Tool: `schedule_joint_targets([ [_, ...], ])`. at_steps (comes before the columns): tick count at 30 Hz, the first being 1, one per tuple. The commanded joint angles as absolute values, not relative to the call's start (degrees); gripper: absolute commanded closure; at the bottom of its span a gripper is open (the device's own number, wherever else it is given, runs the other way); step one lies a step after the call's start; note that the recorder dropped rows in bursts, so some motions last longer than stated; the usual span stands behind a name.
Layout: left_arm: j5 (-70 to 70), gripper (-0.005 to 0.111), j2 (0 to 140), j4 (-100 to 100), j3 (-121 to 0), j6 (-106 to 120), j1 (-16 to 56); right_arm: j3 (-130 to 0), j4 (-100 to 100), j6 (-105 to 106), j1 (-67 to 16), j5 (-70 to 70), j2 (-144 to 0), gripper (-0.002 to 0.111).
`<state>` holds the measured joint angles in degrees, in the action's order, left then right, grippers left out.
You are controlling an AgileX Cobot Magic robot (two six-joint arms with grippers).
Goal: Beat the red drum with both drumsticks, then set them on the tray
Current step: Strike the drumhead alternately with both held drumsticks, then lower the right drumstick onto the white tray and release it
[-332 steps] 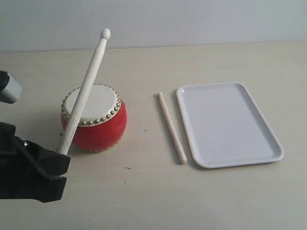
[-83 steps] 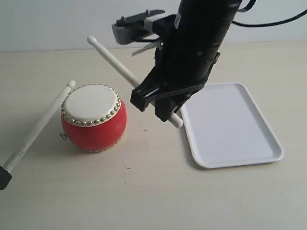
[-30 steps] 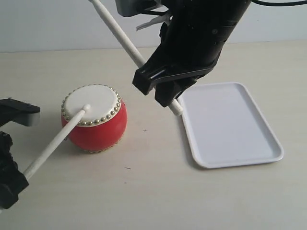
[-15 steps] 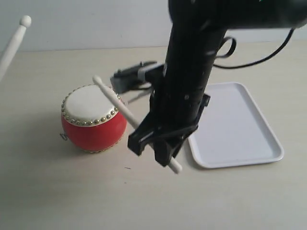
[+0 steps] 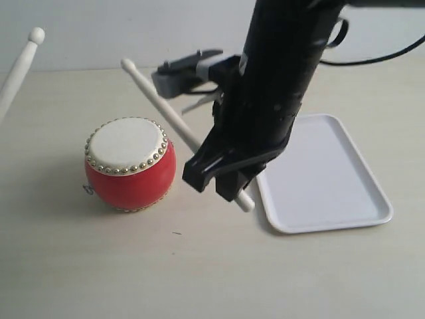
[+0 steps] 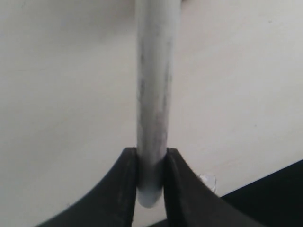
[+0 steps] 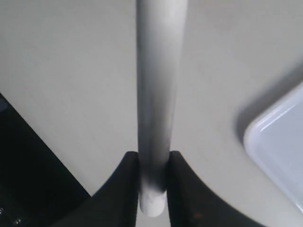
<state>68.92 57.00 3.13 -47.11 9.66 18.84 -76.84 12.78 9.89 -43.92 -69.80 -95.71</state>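
Carrying one drumstick toward the white tray, with right gripper (image 7: 154,171) closed on it, left gripper (image 6: 151,171) on the other drumstick (image 5: 18,64), apparently both raised. Next: set the right one down on the tray.

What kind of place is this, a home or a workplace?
Probably a robot test bench: a bare beige table against a blank wall, a black robot arm working over a toy drum and white tray.

no readable text, labels or numbers (anywhere)
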Motion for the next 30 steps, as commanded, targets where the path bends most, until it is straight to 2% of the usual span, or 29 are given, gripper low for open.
schedule_joint_targets([
  [1,68.9,0.107,64.4,5.4,-47.3,11.0,19.4,-77.3,11.6,8.9,-44.0,-70.0,-89.1,0.108],
  [10,66.8,0.107,86.6,12.9,-46.5,17.9,20.8,-77.3,11.6,7.4,-44.0,-70.0,-87.3,0.108],
  [14,68.5,0.107,90.8,15.2,-48.5,18.0,20.8,-77.3,11.5,7.3,-44.0,-70.0,-86.1,0.108],
  [20,69.9,0.107,79.2,17.4,-50.3,18.8,20.6,-74.6,0.3,3.2,-41.4,-70.0,-83.3,0.108],
  [25,65.0,0.107,64.1,20.5,-49.7,16.9,20.6,-67.0,0.7,4.5,-27.8,-70.0,-85.3,0.108],
  [30,63.6,0.107,56.0,22.2,-49.3,14.5,20.6,-63.2,10.7,9.1,-16.1,-70.0,-92.2,0.108],
])
